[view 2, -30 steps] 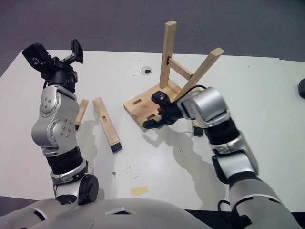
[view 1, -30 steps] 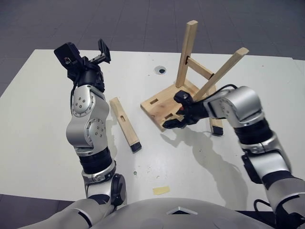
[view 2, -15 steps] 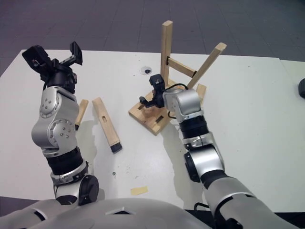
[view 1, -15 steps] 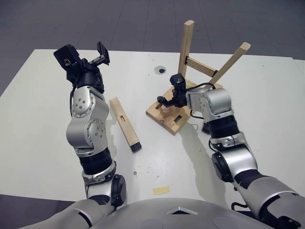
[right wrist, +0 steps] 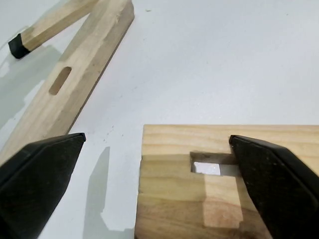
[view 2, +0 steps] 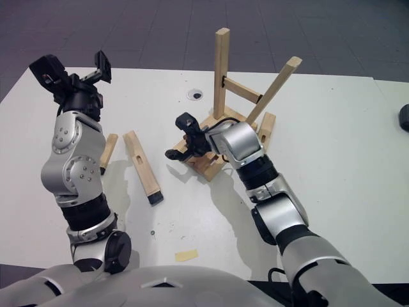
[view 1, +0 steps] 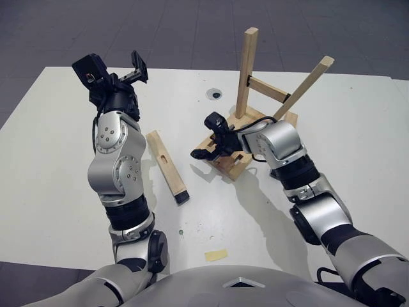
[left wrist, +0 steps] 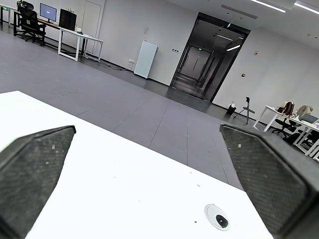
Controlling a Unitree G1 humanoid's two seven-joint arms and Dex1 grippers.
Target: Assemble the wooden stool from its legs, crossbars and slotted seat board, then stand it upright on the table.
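The slotted seat board (view 1: 238,165) lies flat on the white table. One leg (view 1: 246,70) stands upright in it, a second leg (view 1: 307,80) leans, and a crossbar (view 1: 268,89) joins them. My right gripper (view 1: 206,139) is open just above the board's left corner. In the right wrist view its fingers (right wrist: 40,174) straddle that corner and an empty slot (right wrist: 208,168). A loose leg (view 1: 165,163) with a black foot lies to the left of the board. A shorter piece (view 2: 108,150) lies beside my left arm. My left gripper (view 1: 115,73) is held high and open, with nothing in it.
Another wooden piece (view 2: 266,126) lies at the board's right side, behind my right forearm. A round cable hole (view 1: 217,94) is set in the table behind the stool. A yellow tape scrap (view 1: 216,254) lies near the front edge.
My right gripper left the board's front edge, passed over the board and now sits at its left corner. The board with its legs turned slightly. The left arm stayed still.
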